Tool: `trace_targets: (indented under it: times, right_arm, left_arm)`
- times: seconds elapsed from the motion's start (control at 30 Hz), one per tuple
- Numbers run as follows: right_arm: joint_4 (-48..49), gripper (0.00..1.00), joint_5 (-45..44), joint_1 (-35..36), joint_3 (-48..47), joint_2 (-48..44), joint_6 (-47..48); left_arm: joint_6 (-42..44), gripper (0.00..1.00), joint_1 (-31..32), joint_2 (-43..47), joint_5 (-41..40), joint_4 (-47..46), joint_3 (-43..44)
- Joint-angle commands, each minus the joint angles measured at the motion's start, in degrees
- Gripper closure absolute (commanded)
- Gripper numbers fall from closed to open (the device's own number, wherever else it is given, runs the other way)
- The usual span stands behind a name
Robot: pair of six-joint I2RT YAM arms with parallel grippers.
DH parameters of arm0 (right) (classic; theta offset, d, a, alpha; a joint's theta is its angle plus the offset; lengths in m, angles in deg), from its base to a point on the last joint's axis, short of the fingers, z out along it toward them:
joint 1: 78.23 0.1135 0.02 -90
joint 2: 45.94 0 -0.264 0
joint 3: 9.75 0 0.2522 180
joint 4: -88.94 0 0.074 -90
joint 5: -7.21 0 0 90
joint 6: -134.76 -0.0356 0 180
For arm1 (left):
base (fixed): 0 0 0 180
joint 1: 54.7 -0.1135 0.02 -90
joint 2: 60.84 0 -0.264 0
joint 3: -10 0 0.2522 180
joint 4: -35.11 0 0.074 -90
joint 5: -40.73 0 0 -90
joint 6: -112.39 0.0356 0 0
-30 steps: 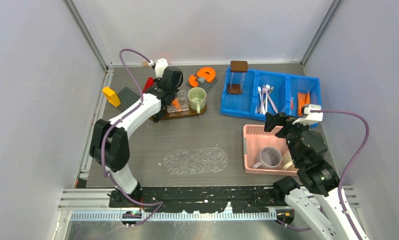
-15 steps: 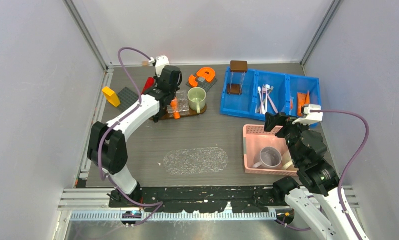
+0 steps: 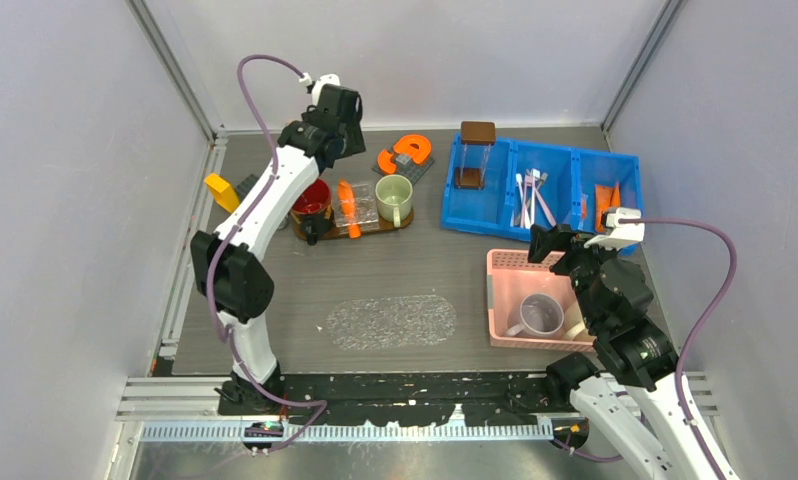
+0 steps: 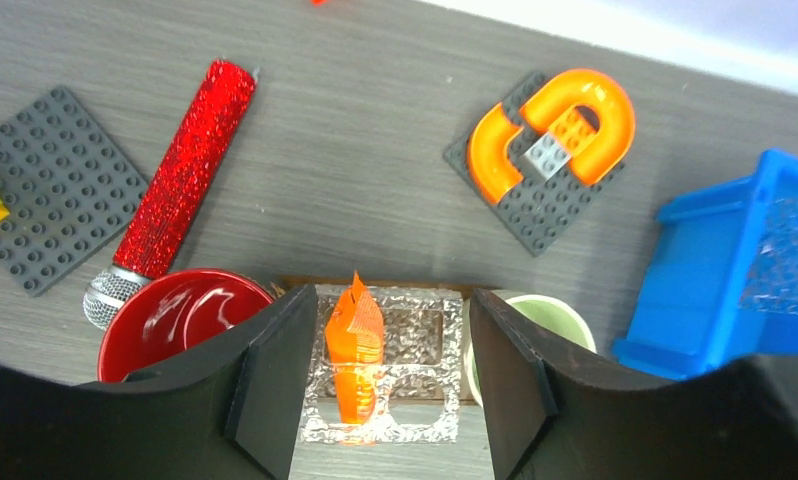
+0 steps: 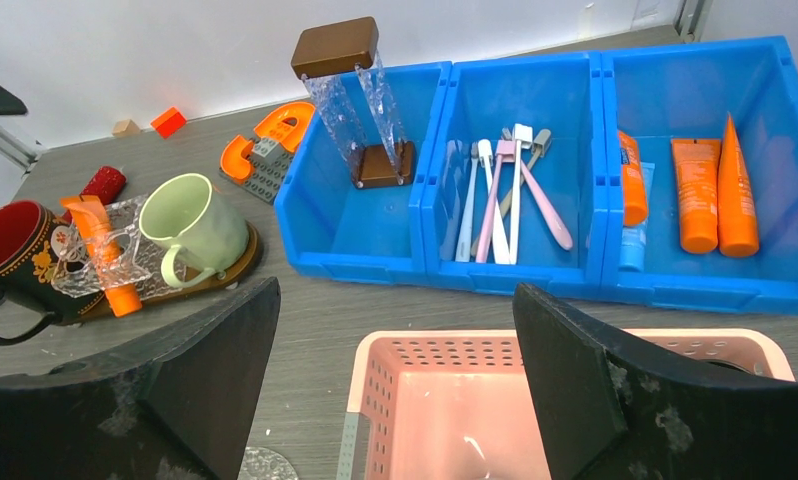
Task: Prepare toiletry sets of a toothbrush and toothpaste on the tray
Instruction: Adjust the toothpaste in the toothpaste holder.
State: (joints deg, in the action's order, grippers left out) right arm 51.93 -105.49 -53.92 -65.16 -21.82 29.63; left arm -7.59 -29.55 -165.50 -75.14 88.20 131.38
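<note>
fingers (image 4: 275, 380) of the left gripper (image 4: 387, 400) stand apart, holding nothing, above the small orange tapered toothpaste tube (image 4: 355, 345) lying on the clear crinkled dish (image 4: 427, 330) on the brown tray (image 5: 225, 278). right gripper (image 5: 395, 400) hangs wide open over the pink plastic basket (image 5: 575, 350). toothpaste looks placed; next, probably, one slim toothbrush (image 5: 516, 190) must be pinched from the blue bin (image 5: 515, 275).

Arms (image 3: 275, 195) are made of white links and black joints; purple cables (image 3: 720, 270) are attached; left gripper (image 4: 385, 390) and right gripper (image 5: 395, 380) are black.
</note>
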Motion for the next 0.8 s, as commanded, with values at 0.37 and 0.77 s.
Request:
trace_targets:
  times: [0.37, 0.77]
  right_arm:
    - [1.59, 0.07, -0.95, 0.23, -0.77, 0.67, 0.71]
    - [1.6, 0.07, -1.04, 0.24, -0.79, 0.93, 0.72]
  left_arm:
    - [-0.18, 0.42, -4.22, -12.52, 9.88, 19.21, 11.98]
    - [0.12, 0.48, -4.23, -15.71, 12.01, 20.28, 13.09]
